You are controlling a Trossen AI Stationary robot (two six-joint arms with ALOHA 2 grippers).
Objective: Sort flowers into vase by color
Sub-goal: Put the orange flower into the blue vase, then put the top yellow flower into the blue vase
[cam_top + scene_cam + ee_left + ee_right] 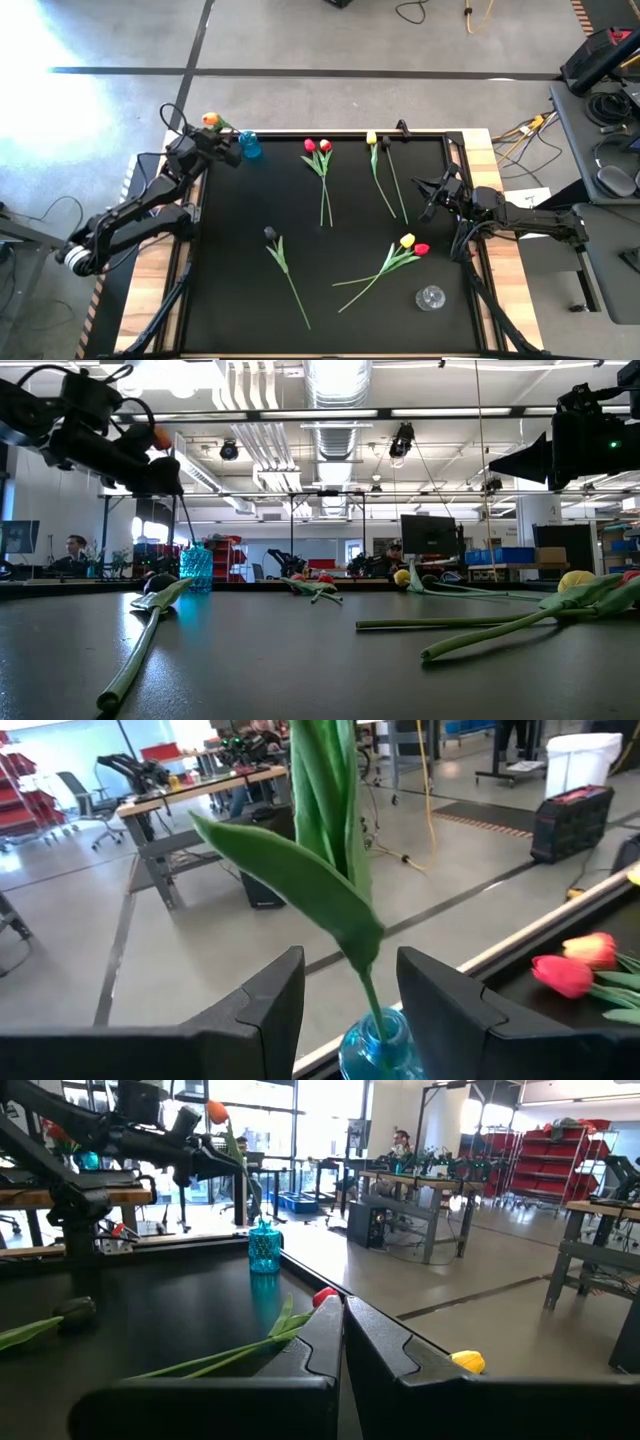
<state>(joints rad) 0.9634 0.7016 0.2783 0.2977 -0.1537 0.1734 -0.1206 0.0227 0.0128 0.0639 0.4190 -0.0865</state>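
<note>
At the upper left of the high view, the left pincer [222, 143] hovers over the blue vase [249, 146], open around an orange tulip [211, 120] whose stem [372, 992] dips into the vase's neck. The other flowers lie on the black bench [230, 270]: a red pair [317, 147] at upper centre, a dark one [270, 233] lower left, a yellow and a red [413, 244] at lower right. The right pincer [433, 197] waits at the right edge, clenched and empty.
</note>
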